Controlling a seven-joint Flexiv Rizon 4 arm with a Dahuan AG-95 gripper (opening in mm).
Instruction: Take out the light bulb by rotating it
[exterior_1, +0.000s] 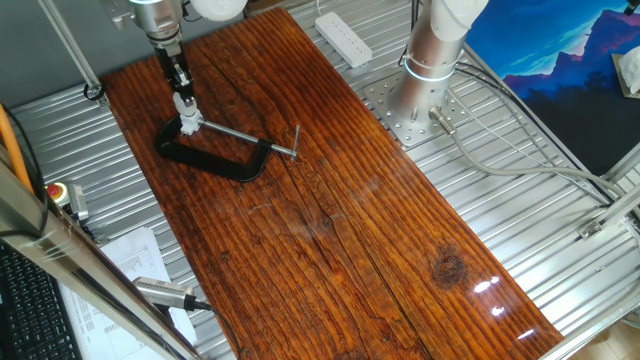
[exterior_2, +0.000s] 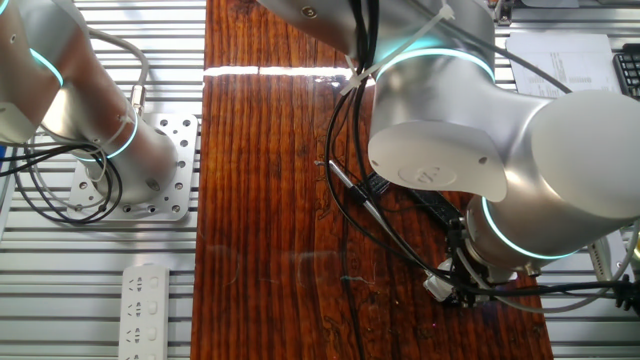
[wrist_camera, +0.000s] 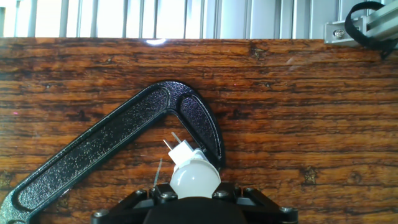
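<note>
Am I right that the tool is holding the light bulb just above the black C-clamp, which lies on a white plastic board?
Not quite: the board is dark reddish-brown wood, not white plastic, as one fixed view shows plainly. The rest holds: the tool grips the light bulb just above the black C-clamp lying on that board.

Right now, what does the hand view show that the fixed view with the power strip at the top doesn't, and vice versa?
Hand view only: the light bulb close up, two pins pointing toward the clamp bend. Fixed view only: the clamp's screw rod, the power strip, the arm's base. Both: bulb at the gripper, black clamp, wooden board.
</note>
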